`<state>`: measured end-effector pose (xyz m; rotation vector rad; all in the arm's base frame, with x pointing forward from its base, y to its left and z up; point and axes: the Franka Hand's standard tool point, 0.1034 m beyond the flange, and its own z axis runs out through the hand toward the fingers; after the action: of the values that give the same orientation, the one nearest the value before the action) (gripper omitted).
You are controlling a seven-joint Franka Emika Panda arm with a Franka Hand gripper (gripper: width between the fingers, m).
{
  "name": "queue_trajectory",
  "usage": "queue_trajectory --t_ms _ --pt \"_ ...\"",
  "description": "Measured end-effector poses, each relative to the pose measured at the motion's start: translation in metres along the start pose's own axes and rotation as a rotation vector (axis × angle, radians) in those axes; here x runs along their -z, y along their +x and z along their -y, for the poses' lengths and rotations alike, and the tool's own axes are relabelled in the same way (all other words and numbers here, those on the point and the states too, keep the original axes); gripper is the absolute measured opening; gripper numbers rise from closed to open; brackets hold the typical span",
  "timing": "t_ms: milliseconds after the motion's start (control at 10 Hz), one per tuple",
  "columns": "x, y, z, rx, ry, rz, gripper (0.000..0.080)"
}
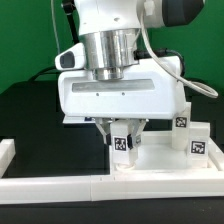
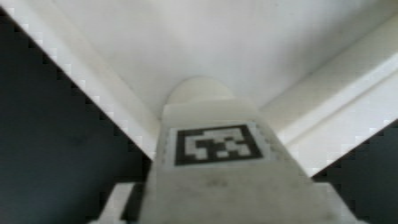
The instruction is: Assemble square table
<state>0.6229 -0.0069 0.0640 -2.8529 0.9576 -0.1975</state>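
My gripper is shut on a white leg block with a black-white tag and holds it upright. The block's lower end is at the white square slab, near one corner; I cannot tell whether it touches. In the wrist view the leg block fills the middle, tag facing the camera. Behind it the slab's corner shows with its raised rim. The fingertips are mostly hidden by the block. Two more tagged leg blocks stand at the exterior view's right, by the slab.
Long white border rails run along the front and the exterior view's left. Black table surface lies to the left of the slab. A green backdrop is behind the arm.
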Motion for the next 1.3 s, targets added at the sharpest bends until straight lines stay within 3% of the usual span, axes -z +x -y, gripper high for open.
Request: queue_trajectory --t_ms 100,300,500,600,800,900,1000,1100,1300 --pt "0.0 0.0 0.001 -0.104 0.004 0.002 0.0284" --pt "0.001 -0.001 0.004 -0.563 0.008 0.041 0.0284" --pt "-0.002 -0.002 0.0 -0.888 0.041 0.086 0.0287" --pt "-0.002 -0.002 0.0 -0.967 0.038 0.089 0.0287" --pt "-0.003 -0.002 0.0 -0.954 0.038 0.088 0.0287" --pt "-0.003 -0.003 0.001 -0.879 0.04 0.074 0.0474" --pt "-0.004 -0.007 0.006 -0.653 0.05 0.033 0.0588" --pt "-0.003 -0.013 0.01 -0.452 0.054 0.026 0.0588" --pt "-0.002 -0.012 0.01 -0.318 0.056 0.021 0.0646"
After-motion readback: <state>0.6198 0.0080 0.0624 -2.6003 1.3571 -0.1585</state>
